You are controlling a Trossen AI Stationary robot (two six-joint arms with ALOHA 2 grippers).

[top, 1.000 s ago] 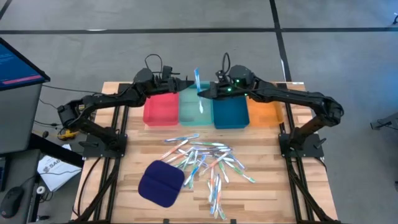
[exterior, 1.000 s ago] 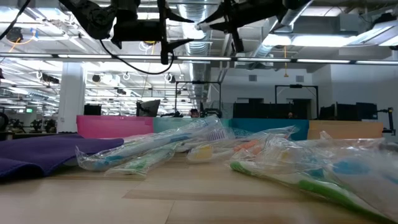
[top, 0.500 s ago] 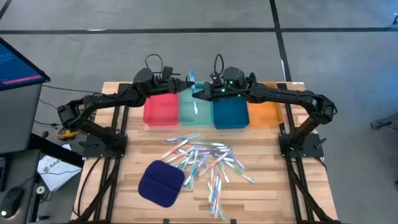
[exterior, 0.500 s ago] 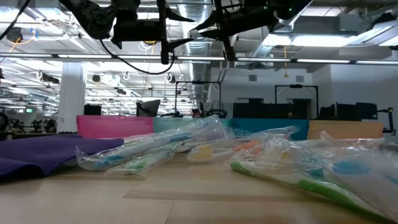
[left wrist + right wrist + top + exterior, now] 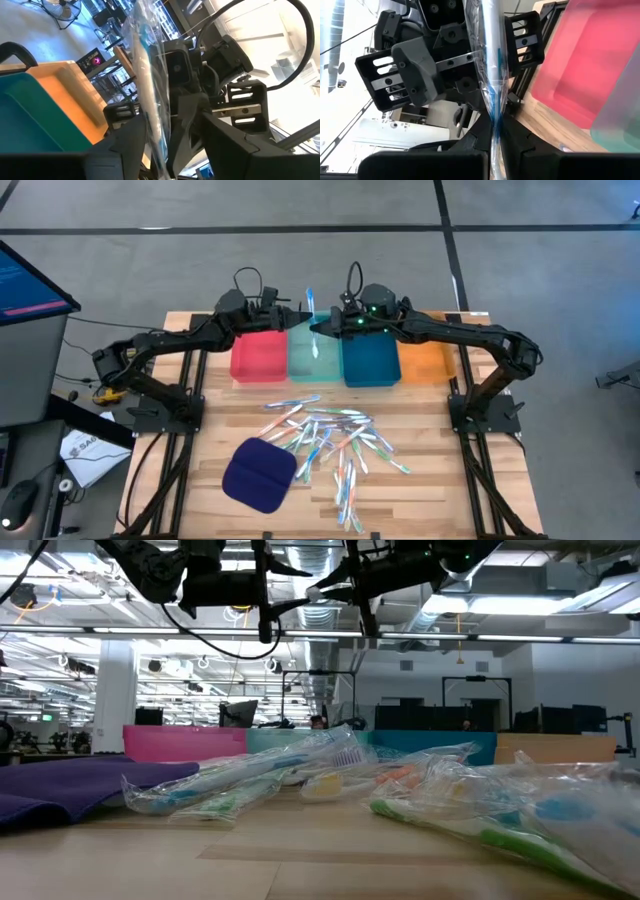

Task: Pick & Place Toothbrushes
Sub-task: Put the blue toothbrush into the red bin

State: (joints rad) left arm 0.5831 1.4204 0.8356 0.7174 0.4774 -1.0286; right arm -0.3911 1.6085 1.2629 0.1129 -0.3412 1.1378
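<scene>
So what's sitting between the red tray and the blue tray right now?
The pale teal tray sits between the red tray and the blue tray, as the high view shows. Above it the right gripper holds a wrapped toothbrush.

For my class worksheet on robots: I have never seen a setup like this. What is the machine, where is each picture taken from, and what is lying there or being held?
Two dark robot arms work at a wooden table. One camera looks straight down, one sits at table height, and one rides on each wrist. Four trays stand in a row at the back. A pile of wrapped toothbrushes and a dark blue cloth pad lie in front. Above the trays, the right gripper is shut on one wrapped toothbrush, with the left gripper right at it, as if handing over.
</scene>
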